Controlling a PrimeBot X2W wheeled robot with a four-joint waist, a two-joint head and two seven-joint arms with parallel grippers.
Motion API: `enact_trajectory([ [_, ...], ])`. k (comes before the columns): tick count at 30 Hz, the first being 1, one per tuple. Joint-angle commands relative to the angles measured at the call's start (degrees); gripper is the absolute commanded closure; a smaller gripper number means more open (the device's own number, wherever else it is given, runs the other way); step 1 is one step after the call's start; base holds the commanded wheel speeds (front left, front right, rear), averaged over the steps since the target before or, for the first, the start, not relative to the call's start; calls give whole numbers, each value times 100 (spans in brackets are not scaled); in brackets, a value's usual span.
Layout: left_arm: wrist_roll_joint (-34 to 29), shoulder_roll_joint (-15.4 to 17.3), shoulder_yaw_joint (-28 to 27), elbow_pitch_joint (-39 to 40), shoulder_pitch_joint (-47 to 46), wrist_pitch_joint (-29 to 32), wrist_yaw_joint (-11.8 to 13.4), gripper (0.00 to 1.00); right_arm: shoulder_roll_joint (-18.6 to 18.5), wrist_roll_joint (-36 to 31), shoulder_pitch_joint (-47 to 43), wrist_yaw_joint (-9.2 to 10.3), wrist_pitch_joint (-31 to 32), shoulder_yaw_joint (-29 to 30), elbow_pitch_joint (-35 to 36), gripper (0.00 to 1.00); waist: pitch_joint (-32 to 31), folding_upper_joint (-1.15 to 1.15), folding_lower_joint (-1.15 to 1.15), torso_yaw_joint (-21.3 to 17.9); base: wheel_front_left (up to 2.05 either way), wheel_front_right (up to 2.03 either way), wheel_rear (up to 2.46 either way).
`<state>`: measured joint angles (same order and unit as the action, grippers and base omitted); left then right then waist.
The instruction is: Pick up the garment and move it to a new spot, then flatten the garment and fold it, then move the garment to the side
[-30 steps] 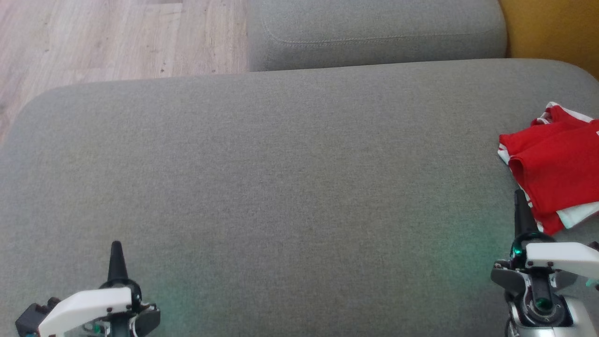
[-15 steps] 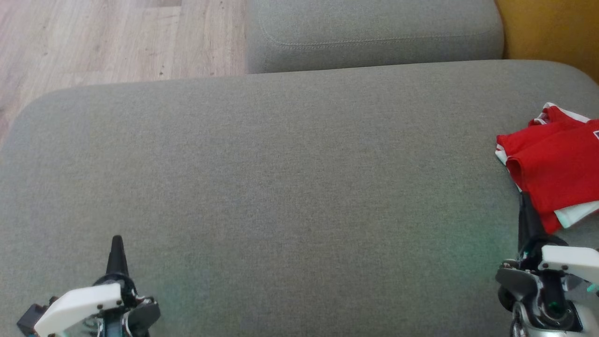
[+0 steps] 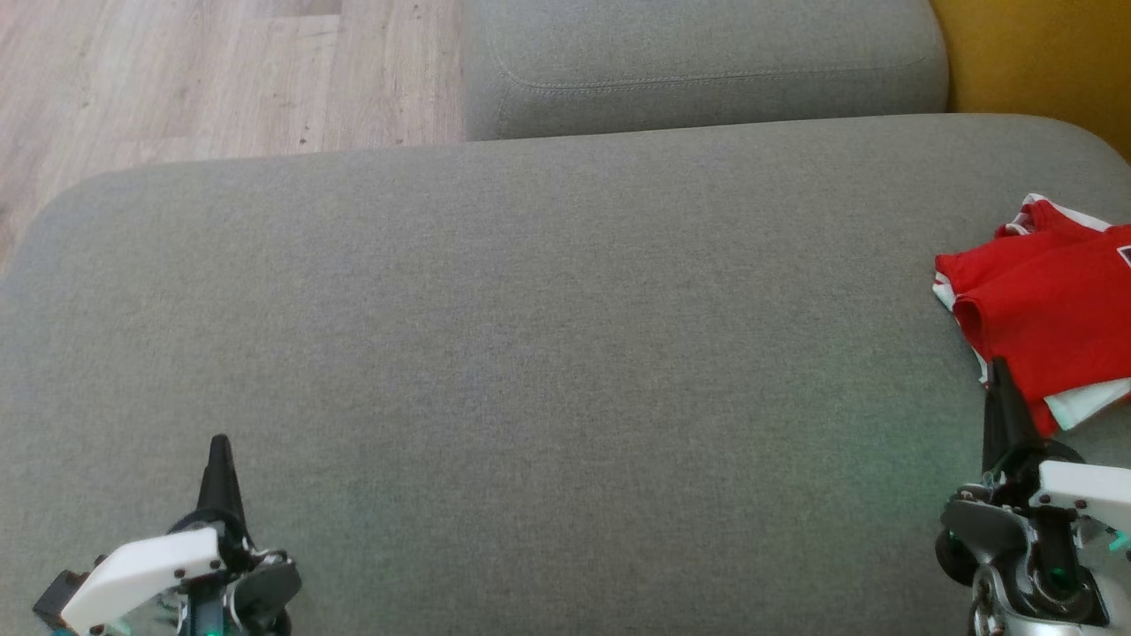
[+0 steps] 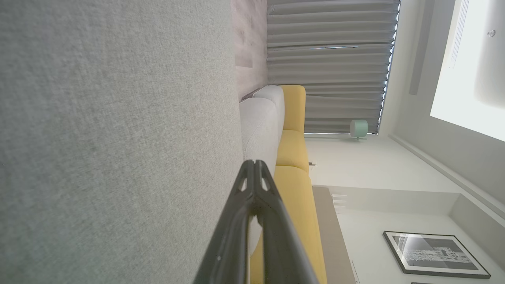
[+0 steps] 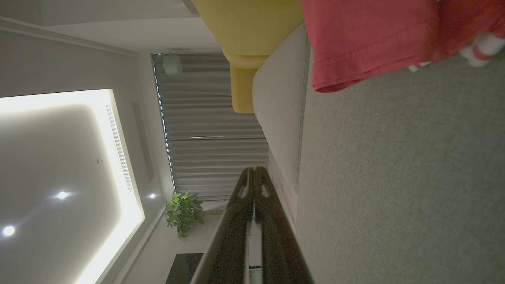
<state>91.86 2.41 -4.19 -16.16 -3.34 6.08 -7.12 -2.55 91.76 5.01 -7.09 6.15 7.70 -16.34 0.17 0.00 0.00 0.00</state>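
Note:
The garment (image 3: 1051,322) is a folded red piece with white trim, lying at the right edge of the grey cushion (image 3: 548,353); in the right wrist view the garment (image 5: 375,35) is at the top right. My right gripper (image 3: 999,367) is shut and empty, its tip just at the garment's near corner; whether it touches the cloth I cannot tell. At the lower left, far from the garment, my left gripper (image 3: 217,442) is shut with nothing in it. The wrist views show each pair of fingertips pressed together: left gripper (image 4: 254,162), right gripper (image 5: 253,169).
A second grey cushion (image 3: 698,66) lies beyond the big one. Wooden floor (image 3: 203,75) shows at the upper left and a yellow sofa part (image 3: 1043,62) at the upper right. The big cushion's rounded edge runs along the left.
The head view has shifted slightly. My right gripper's tip is at about the same height in the view; the left one has edged forward. The garment lies as before.

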Motion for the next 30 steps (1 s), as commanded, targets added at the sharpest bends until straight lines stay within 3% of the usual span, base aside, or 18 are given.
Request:
enact_trajectory([
  [1,30,47,-233,209,-285,41,-36,100,-32,40,117,-40,34,-117,232,100,0,0,0,0,0,0,0],
  [30,30,47,-233,210,-285,41,-36,100,-32,40,117,-40,34,-118,232,100,0,0,0,0,0,0,0],
])
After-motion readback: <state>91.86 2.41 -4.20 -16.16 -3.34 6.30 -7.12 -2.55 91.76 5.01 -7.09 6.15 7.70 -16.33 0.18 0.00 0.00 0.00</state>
